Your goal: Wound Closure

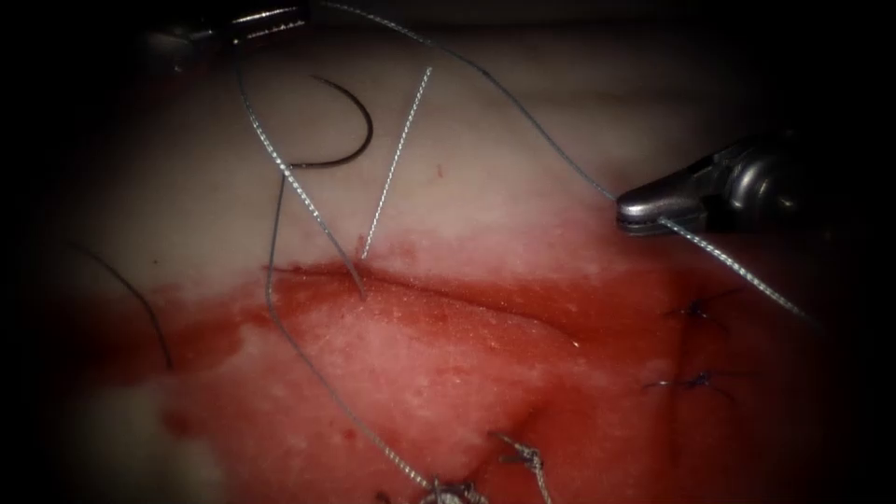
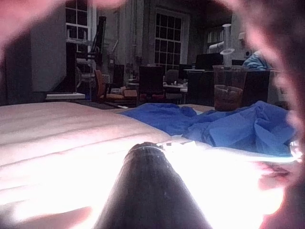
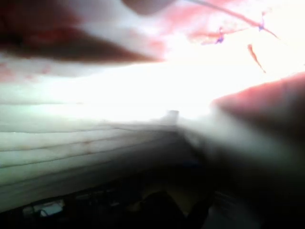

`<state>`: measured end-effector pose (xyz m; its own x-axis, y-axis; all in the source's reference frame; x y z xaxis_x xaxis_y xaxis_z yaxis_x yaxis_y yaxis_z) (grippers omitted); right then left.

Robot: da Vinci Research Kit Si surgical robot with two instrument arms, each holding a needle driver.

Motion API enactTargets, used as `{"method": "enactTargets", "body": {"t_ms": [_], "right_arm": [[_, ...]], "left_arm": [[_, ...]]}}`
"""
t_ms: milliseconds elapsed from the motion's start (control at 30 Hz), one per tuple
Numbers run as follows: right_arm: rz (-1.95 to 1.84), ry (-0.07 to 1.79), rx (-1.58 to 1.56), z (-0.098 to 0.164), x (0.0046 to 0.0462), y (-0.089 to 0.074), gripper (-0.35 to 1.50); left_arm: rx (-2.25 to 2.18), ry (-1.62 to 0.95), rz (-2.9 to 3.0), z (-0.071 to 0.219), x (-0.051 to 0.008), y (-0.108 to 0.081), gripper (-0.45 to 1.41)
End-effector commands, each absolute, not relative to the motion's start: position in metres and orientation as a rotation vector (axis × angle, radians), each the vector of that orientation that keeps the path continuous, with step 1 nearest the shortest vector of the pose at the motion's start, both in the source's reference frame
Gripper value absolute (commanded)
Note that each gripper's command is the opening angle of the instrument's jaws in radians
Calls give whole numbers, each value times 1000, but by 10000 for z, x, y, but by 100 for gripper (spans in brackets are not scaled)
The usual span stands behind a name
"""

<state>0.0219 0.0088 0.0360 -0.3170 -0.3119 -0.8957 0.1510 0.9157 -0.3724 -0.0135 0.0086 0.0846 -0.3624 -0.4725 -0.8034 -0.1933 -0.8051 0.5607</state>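
In the endoscope view the cut [image 1: 420, 294] runs across the tissue [image 1: 523, 121], ringed by red fluid. The curved needle [image 1: 359, 126] lies free on pale tissue beyond the cut's left end, held by neither tool and not in the tissue. My left tool [image 1: 266, 21] sits at the top edge, jaws shut on the thread [image 1: 299, 187], which drops into the cut's left part. The same thread arcs over to my right tool [image 1: 630, 213], on the right, whose jaws are shut on it. A loose thread end [image 1: 397, 163] stands up from the cut's edge.
Two purple stitches [image 1: 695, 313] [image 1: 695, 381] cross the wound at the right. Knotted thread ends [image 1: 523, 457] lie at the near edge. A dark strand [image 1: 140, 299] curls at far left. The left wrist view has my shaft [image 2: 147, 191] and a blue drape [image 2: 228, 126].
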Motion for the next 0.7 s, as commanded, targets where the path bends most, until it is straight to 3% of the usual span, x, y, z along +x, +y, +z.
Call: {"method": "enactTargets", "body": {"t_ms": [33,367,400,433,467,533,567,600,700], "right_arm": [[-468,1844,-135,350,225,100,-35],[-597,1852,-294,346,227,97,-35],[-659,1828,-411,345,229,98,-21],[-723,1793,-532,344,231,99,34],[-879,1655,-828,342,237,105,120],[-982,1508,-1019,339,243,112,133],[-982,1508,-1019,339,243,112,133],[-1061,1343,-1155,335,246,121,137],[-1122,1191,-1242,326,245,136,138]], "left_arm": [[1684,-853,-2318,839,-133,94,-45],[1651,-782,-2412,832,-124,78,-45],[1645,-786,-2420,830,-124,78,-45],[1645,-785,-2423,828,-125,78,-45],[1647,-782,-2436,823,-125,77,-45],[1619,-802,-2435,819,-125,77,-45],[1619,-802,-2435,819,-125,77,-45],[1542,-862,-2448,814,-124,77,-45],[1498,-934,-2471,809,-124,76,-45]]}}
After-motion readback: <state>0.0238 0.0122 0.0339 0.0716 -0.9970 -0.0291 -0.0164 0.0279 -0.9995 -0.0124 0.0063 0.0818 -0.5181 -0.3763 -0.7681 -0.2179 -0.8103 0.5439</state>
